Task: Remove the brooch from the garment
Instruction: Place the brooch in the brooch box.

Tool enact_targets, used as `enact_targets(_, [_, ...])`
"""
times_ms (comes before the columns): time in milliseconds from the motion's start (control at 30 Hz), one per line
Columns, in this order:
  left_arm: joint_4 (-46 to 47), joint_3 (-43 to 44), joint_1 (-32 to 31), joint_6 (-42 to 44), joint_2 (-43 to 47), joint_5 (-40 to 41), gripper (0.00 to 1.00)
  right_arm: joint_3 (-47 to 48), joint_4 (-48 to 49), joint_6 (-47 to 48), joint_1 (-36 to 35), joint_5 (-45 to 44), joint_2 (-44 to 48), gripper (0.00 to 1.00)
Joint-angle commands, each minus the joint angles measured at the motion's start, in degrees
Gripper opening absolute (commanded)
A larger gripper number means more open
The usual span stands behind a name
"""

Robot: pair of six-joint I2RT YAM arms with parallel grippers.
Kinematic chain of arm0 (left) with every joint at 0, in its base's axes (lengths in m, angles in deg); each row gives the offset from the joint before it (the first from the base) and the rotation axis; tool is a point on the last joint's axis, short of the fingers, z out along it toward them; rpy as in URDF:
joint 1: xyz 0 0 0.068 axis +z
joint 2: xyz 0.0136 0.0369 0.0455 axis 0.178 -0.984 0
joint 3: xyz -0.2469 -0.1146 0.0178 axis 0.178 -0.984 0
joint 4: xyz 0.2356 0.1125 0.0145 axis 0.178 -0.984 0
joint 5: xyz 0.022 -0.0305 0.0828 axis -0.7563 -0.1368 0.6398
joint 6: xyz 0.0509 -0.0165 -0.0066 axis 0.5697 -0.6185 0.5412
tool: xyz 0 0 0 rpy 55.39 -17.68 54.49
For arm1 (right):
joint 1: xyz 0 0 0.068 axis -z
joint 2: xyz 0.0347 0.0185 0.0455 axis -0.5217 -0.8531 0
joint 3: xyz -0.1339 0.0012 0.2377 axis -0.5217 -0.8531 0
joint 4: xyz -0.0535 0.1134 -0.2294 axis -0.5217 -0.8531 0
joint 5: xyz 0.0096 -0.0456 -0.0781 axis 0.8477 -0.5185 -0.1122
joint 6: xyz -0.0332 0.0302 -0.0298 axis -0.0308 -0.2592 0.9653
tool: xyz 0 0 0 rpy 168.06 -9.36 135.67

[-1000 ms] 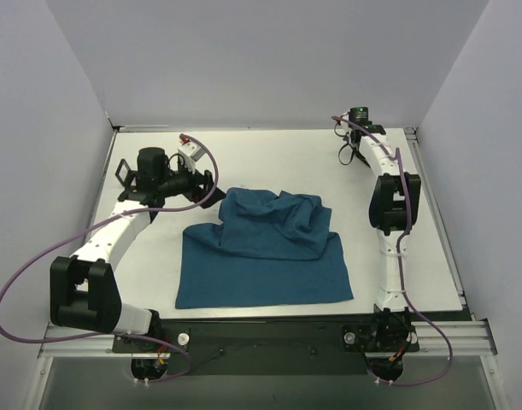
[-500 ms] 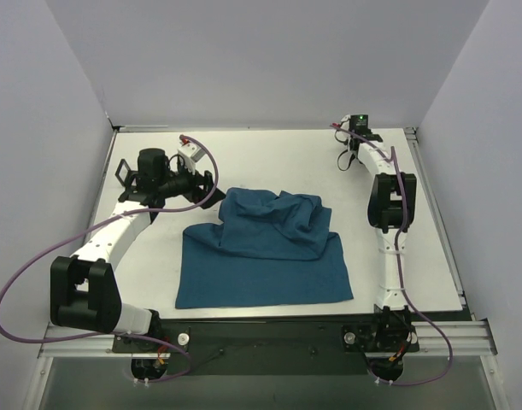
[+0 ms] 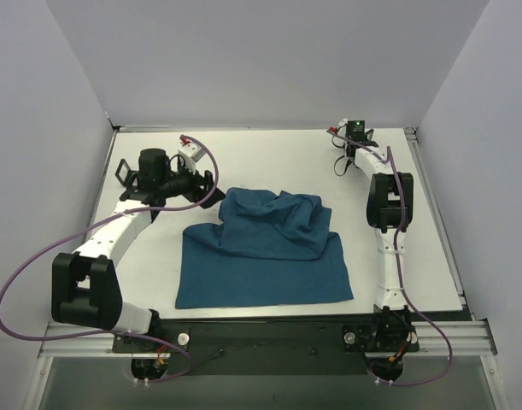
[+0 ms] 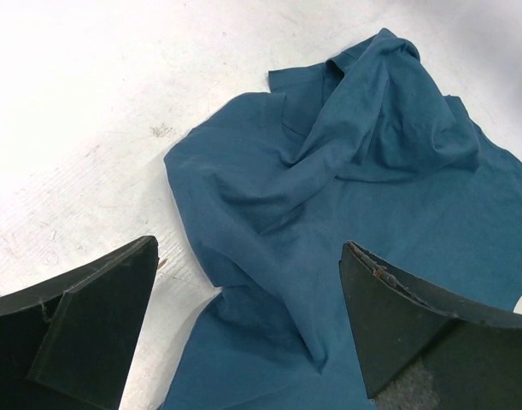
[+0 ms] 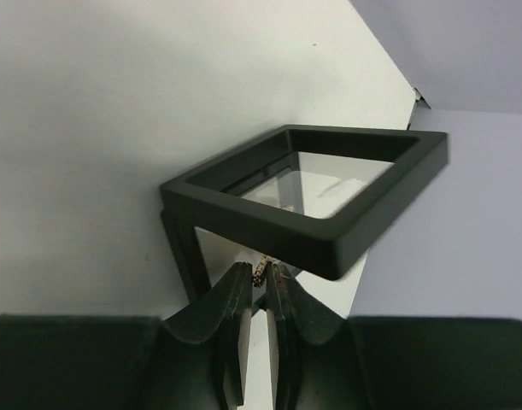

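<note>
Brooch (image 5: 262, 267): tiny, gold, pinched between the nearly closed fingers of my right gripper (image 5: 261, 275), at the near rim of a black frame (image 5: 316, 235), far right corner of the table (image 3: 269, 154).
Shirt (image 3: 269, 248): teal, crumpled, mid-table.
My left gripper (image 4: 248, 249): fingers spread wide, empty, near the shirt's left edge.

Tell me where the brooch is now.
Right wrist view: the brooch is pinched between the right gripper's fingertips, right beside the black square frame.
</note>
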Motion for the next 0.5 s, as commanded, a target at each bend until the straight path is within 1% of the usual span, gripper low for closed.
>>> enact_targets(0, [2.5, 0.2, 0.2, -0.5, -0.1, 0.0, 0.97, -2.4, 0.5, 1.2, -0.5, -2.2, 2.8, 0.18])
enact_targets(100, [2.6, 0.1, 0.2, -0.5, -0.1, 0.0, 0.97, -2.4, 0.5, 0.8, -0.6, -2.2, 3.1, 0.24])
enact_targets(467, [2.9, -0.1, 0.2, -0.7, -0.5, -0.4, 0.97, -2.8, -0.5, -0.9, -0.8, -1.4, 5.0, 0.33])
